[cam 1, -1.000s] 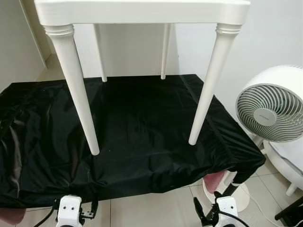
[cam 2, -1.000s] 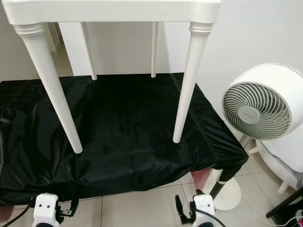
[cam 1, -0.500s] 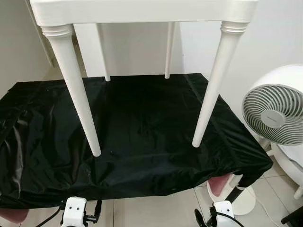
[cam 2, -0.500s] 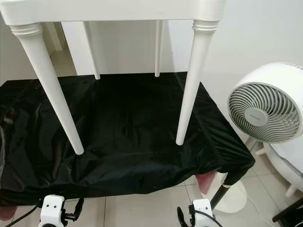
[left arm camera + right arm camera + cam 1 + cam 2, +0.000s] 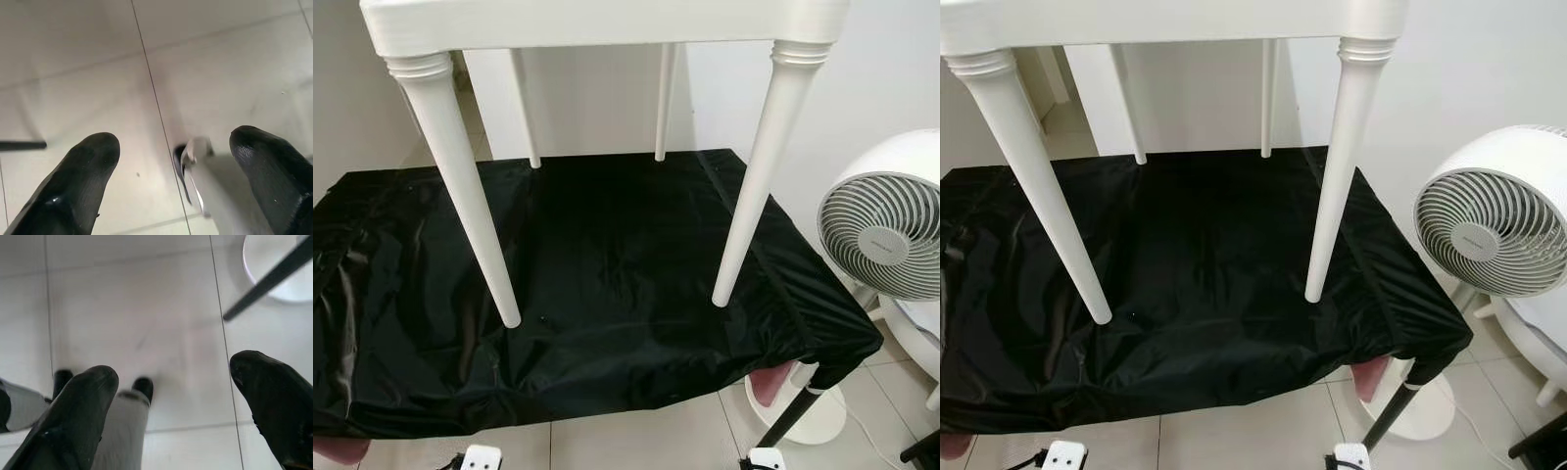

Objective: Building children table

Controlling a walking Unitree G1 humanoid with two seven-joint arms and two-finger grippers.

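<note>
A white children's table (image 5: pixel 607 24) stands upright on a low surface covered with black cloth (image 5: pixel 607 255). Its front left leg (image 5: pixel 460 186) and front right leg (image 5: pixel 754 176) rest on the cloth, and two thinner-looking back legs (image 5: pixel 661 103) stand near the wall. Both arms hang low in front of the cloth; their white wrists (image 5: pixel 481 458) just show at the picture's bottom edge. My left gripper (image 5: pixel 171 147) is open over the tiled floor with nothing between its fingers. My right gripper (image 5: pixel 171 377) is open too, also above bare tiles.
A white fan (image 5: pixel 886 230) stands to the right of the cloth, with a round white base (image 5: pixel 818 416) and a black slanted leg of the covered surface shows by the cloth's corner. Something pink (image 5: pixel 769 377) sits under that corner. A white wall lies behind the table.
The view has drifted a little, and both wrists have sunk toward the bottom edge of the picture. The table stands as before on the cloth.
</note>
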